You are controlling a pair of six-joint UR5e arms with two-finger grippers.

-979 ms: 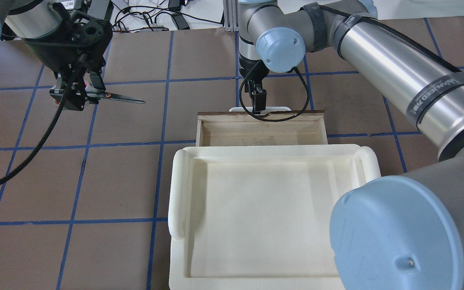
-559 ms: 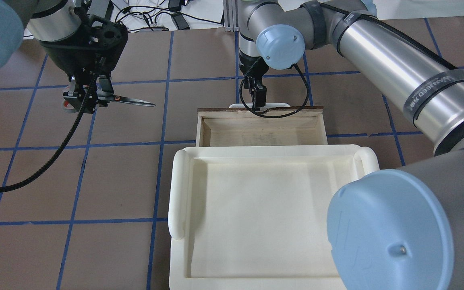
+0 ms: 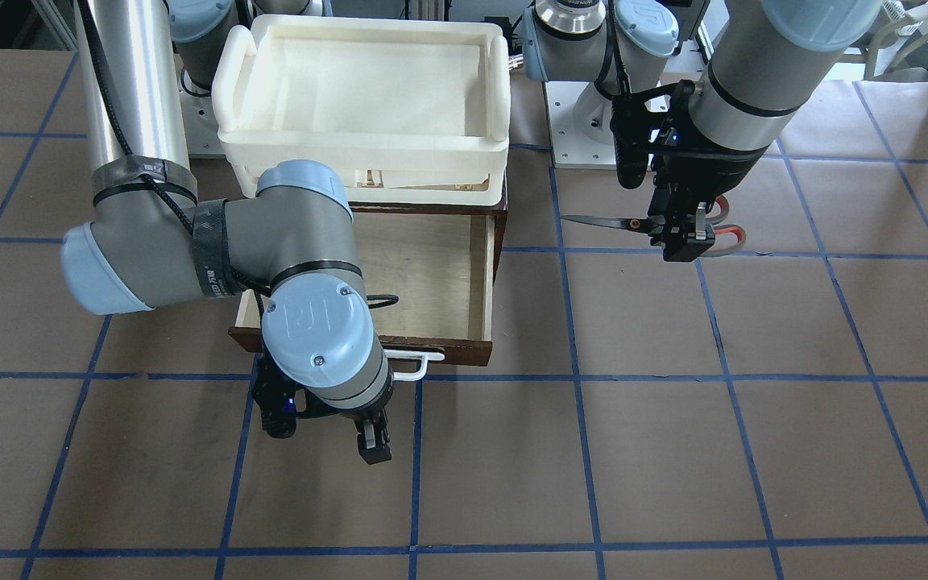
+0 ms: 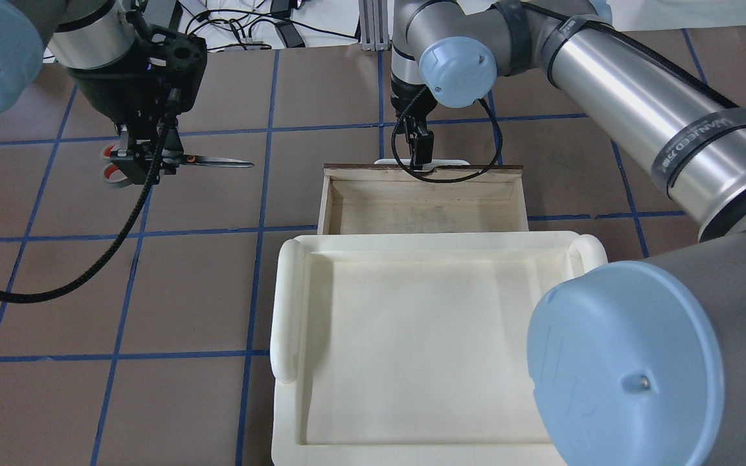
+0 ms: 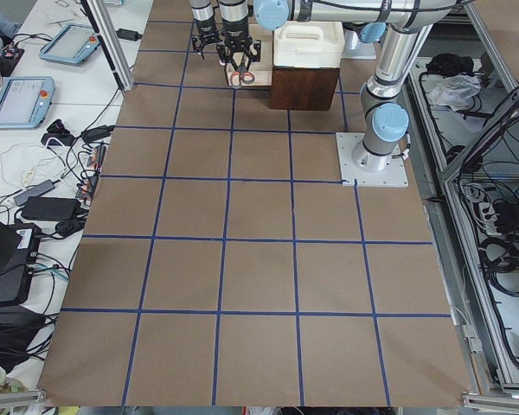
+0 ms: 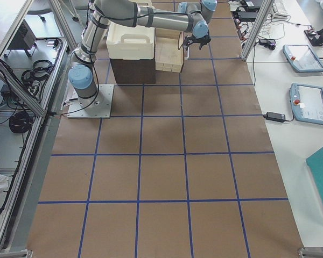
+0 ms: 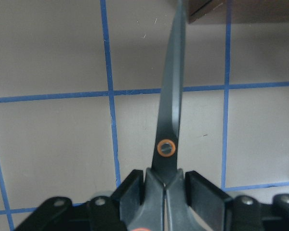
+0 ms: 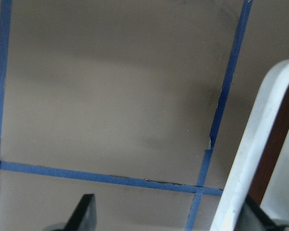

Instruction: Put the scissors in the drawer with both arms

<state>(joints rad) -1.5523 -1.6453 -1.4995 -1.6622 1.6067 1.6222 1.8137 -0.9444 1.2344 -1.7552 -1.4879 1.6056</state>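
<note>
Seen from overhead, the left gripper (image 4: 149,165) is clamped on the scissors (image 4: 217,161) just behind the pivot. The blades are shut and stick out level ahead of it, and the loops trail behind. The drawer (image 4: 325,207) stands pulled open, well beyond the blade tips, under a white tray (image 4: 289,304). The right gripper (image 4: 416,145) hangs right at the drawer's handle (image 4: 454,160).

From across the table, the scissors sit in the left gripper's grip, well off to the side of the drawer.

On the left wrist camera, both fingers pinch the scissors' neck, and the tip points at a dark drawer corner ahead.

On the right wrist camera, the jaws are spread wide with the handle bar close by one finger. Whether they touch I cannot tell.
</note>
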